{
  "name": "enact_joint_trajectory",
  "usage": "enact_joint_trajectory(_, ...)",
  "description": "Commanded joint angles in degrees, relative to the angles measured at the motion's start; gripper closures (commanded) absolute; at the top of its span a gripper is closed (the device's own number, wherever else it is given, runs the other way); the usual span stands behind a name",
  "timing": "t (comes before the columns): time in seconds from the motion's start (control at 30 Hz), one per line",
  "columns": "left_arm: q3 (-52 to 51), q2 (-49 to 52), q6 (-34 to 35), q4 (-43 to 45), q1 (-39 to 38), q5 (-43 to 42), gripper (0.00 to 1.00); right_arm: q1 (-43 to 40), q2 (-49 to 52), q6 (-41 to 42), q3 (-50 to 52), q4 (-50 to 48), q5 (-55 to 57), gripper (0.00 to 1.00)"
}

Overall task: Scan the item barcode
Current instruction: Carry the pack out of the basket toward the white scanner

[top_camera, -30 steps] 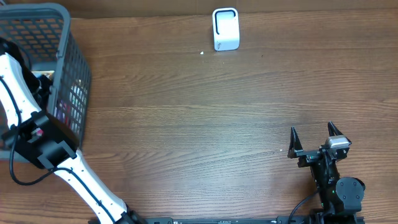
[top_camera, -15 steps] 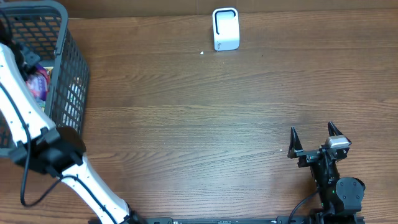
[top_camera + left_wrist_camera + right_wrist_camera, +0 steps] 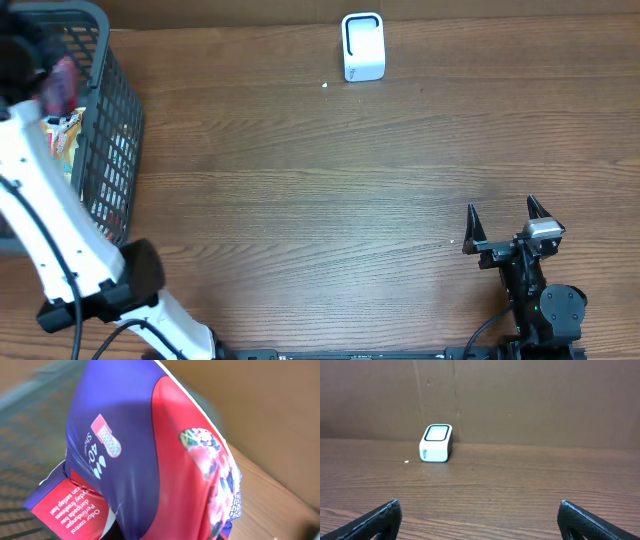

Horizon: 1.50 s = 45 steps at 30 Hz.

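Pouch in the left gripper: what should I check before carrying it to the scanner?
1. Left gripper shut on the pouch: ok.
2. Pouch above the basket rim: ok.
3. Barcode located: not ok, none on the face the wrist view shows.
4. Table bare between basket and scanner: ok.
5. Right gripper open, off that path: ok.

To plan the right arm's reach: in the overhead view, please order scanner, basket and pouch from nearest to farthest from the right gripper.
From the right gripper:
1. scanner, back edge, centre
2. basket, left side
3. pouch, far left, over the basket
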<state>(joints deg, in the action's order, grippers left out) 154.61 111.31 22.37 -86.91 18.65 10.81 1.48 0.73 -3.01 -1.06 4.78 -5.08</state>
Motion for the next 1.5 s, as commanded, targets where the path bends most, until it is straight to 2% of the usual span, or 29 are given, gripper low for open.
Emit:
enact_joint_trajectory(0.0,0.79,-0.76,0.37,-0.11,-8.48,-9.22,0.96,-0.48,-0.57,-0.04,0.59,-0.24,0.55,0.00)
enact_joint_trajectory(0.23,0.74,3.96,0.39,-1.09,-22.86,-11.30,0.96,-0.48,-0.57,-0.04,0.59,-0.24,0.55,0.00)
enact_joint_trajectory(0.4,0.74,10.84,0.39,-5.42,-30.38,-11.28,0.96,-0.48,-0.57,-0.04,0.59,-0.24,0.55,0.00)
enact_joint_trajectory(0.6,0.74,21.75,0.37,-9.90,-36.26,-12.28,0.96,-0.48,-0.57,-0.04,0.59,-0.24,0.55,0.00)
enact_joint_trajectory(0.93,0.74,35.34,-0.63,-9.90,-40.96,-16.61,0.95,-0.48,-0.57,-0.04,0.59,-0.24,0.55,0.00)
enact_joint_trajectory(0.97,0.74,35.95,-1.03,-9.90,-40.98,-18.03,0.93,-0.48,-0.57,-0.04,0.59,-0.24,0.55,0.00)
enact_joint_trajectory(1.0,0.74,36.41,-1.49,-9.90,-40.98,-19.32,0.80,-0.48,-0.57,-0.04,0.59,-0.24,0.55,0.00)
enact_joint_trajectory(1.03,0.74,36.57,-2.40,-9.92,-40.98,-21.14,0.52,-0.48,-0.57,-0.04,0.59,-0.24,0.55,0.00)
enact_joint_trajectory(1.07,0.74,36.57,-3.17,-9.90,-40.96,-22.43,0.28,-0.48,-0.57,-0.04,0.59,-0.24,0.55,0.00)
enact_joint_trajectory(1.1,0.76,36.52,-3.63,-9.92,-40.96,-23.19,0.08,-0.48,-0.57,-0.04,0.59,-0.24,0.55,0.00)
enact_joint_trajectory(1.13,0.79,36.00,-3.76,-9.92,-40.74,-23.78,0.00,-0.48,-0.57,-0.04,0.59,-0.24,0.55,0.00)
enact_joint_trajectory(1.47,0.83,25.14,-3.98,-9.90,-36.39,-23.71,0.00,-0.48,-0.57,-0.04,0.59,-0.24,0.55,0.00)
